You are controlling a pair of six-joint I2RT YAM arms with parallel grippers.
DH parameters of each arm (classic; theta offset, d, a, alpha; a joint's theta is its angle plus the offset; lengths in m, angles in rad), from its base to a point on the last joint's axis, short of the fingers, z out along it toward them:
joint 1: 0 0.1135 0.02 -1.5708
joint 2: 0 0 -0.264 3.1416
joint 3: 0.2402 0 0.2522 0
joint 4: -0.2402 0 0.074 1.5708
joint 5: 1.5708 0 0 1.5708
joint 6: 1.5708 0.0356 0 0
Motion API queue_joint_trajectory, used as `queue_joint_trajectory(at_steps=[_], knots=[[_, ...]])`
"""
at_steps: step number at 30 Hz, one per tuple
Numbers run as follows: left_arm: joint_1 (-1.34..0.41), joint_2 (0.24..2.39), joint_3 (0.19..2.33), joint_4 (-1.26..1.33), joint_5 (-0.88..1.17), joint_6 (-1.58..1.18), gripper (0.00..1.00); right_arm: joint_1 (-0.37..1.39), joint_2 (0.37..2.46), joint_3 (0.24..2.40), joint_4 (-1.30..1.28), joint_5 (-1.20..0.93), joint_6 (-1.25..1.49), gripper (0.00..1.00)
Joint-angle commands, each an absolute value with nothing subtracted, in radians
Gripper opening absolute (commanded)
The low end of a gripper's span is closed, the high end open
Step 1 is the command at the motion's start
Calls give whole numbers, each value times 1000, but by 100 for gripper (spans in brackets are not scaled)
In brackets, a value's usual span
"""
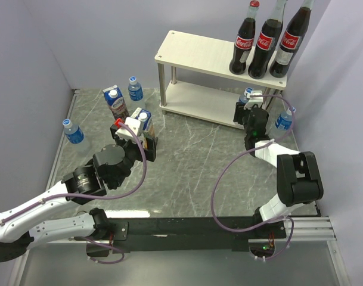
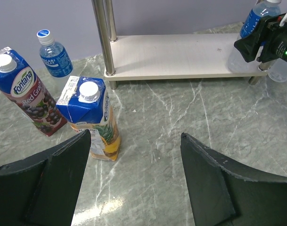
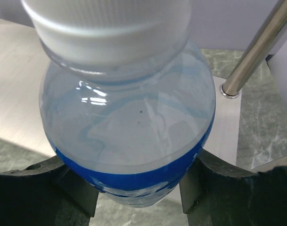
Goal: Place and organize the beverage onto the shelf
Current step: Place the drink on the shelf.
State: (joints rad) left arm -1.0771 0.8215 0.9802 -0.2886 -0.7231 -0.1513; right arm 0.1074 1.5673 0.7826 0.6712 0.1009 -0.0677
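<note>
- The left tool (image 2: 135,136) is seen with its fingers spread wide and nothing between them, high over the marbled desk (image 1: 193,167).
- The pineapple juice carton (image 2: 94,117) is found upright on the desk, just beyond the finger on the left of the wrist view and outside the gap. Whether it is touched cannot be told.
- The red grape carton (image 2: 25,92) is stood upright to the left of the pineapple carton, near it but apart.
- A second water bottle (image 2: 53,54) is placed on the desk behind the two cartons.
- The right tool (image 3: 134,183) is pinched on a small water bottle (image 3: 129,117), which is gripped at its blue label.
- That bottle is held upright at the right end of the lower board (image 2: 181,56) of the shelf (image 1: 193,52), beside a round metal leg (image 3: 256,47). Whether its base rests on the board cannot be told.
- Three Coca-Cola bottles (image 1: 266,43) are lined up upright and close together at the right end of the top board.
- A third water bottle (image 1: 284,119) is left on the desk just right of the shelf, near the right tool.
- A fourth water bottle (image 1: 74,132) is set at the desk's far left, well apart from the shelf.
</note>
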Motion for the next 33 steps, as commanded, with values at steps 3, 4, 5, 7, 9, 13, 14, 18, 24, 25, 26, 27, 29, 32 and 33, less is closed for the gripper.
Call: queue_joint_trajectory(at_steps=[3, 4, 5, 7, 9, 13, 14, 18, 24, 25, 26, 27, 29, 32, 33], knots=[[-1080, 804, 980, -275, -727, -169, 82, 87, 1578, 913, 873, 150, -48, 19], [-1078, 804, 980, -275, -727, -172, 82, 86, 1583, 919, 861, 150, -40, 20], [-1080, 802, 982, -276, -726, -172, 82, 84, 1591, 922, 858, 150, -38, 20], [-1078, 801, 982, -276, -726, -172, 82, 80, 1597, 931, 845, 150, -32, 23], [-1078, 799, 982, -276, -727, -173, 82, 80, 1605, 936, 838, 156, -29, 28], [-1080, 798, 982, -275, -726, -173, 82, 78, 1611, 945, 813, 161, -21, 37], [-1078, 799, 982, -273, -724, -173, 82, 77, 1614, 942, 811, 161, -20, 38], [-1078, 799, 980, -272, -723, -175, 82, 77, 1621, 953, 787, 167, -15, 47], [-1078, 796, 979, -272, -721, -179, 82, 72, 1631, 962, 773, 193, -18, 61], [-1080, 795, 977, -273, -719, -181, 82, 72, 1632, 962, 775, 196, -18, 65], [-1078, 795, 977, -273, -719, -181, 82, 71, 1632, 965, 773, 198, -20, 66], [-1080, 795, 977, -275, -719, -183, 82, 72, 1634, 968, 769, 202, -20, 70], [-1080, 792, 977, -276, -719, -184, 81, 71, 1635, 973, 761, 204, -20, 72], [-1078, 790, 980, -276, -718, -186, 82, 67, 1632, 979, 750, 203, -15, 74], [-1080, 788, 982, -276, -716, -186, 82, 67, 1632, 982, 747, 204, -12, 75]])
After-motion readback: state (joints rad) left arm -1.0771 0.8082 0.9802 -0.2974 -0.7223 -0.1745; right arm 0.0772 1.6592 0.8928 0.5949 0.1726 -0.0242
